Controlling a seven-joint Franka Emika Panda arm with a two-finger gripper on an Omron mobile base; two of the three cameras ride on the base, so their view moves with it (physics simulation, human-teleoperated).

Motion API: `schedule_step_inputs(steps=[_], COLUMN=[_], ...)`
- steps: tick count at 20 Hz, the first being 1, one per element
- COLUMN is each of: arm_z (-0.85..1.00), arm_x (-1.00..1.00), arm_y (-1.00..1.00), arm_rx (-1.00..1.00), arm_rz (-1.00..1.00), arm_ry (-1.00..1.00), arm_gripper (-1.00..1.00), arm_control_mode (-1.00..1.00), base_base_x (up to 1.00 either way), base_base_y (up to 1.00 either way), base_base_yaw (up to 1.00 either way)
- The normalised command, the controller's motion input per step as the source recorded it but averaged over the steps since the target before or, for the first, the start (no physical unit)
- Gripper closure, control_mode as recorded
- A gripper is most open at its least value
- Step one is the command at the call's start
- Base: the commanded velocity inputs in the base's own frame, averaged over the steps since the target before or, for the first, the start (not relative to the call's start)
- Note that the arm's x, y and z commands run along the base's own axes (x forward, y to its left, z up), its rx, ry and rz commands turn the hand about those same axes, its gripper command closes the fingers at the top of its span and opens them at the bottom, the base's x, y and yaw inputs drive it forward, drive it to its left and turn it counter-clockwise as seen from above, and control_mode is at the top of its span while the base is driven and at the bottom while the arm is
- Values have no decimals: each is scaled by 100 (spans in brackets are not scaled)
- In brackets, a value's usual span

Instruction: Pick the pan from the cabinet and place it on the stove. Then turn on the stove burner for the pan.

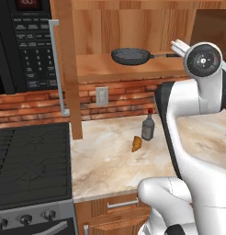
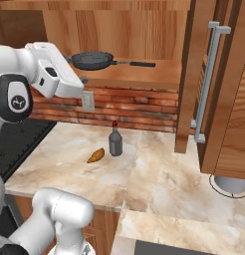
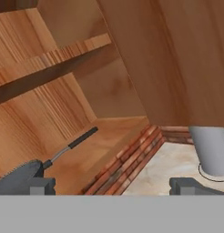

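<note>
The stove (image 1: 32, 160), its grates bare, waits left of the open cabinet (image 1: 133, 27), where the pan (image 1: 130, 56) sits on the lower shelf, handle pointing right. The gripper (image 3: 111, 185) hovers just outside the shelf edge, fingers spread wide and clamped on nothing, apparently lining up for that handle. On the counter (image 1: 105, 160) below the cabinet stand a bottle (image 1: 148, 126) and a croissant (image 1: 137, 143).

A red brick wall (image 1: 119, 98) backs a beige marble counter (image 1: 110, 160) beside a black microwave (image 1: 27, 43).
</note>
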Motion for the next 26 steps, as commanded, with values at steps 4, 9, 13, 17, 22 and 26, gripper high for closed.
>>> schedule_step_inputs(steps=[4,9,13,17,22,26], arm_z=[0,0,0,0,0,0], arm_x=[17,17,17,16,17,11], arm_y=[0,0,0,0,0,0], arm_rx=[0,0,0,0,0,0], arm_rz=[-13,-9,-9,-7,-3,0], arm_ry=[1,4,5,5,3,0], arm_gripper=[-100,-100,-100,-100,-100,-100], arm_control_mode=[-100,-100,-100,-100,-100,-100], base_base_x=[0,0,0,0,0,0], base_base_y=[0,0,0,0,0,0], base_base_yaw=[0,0,0,0,0,0])
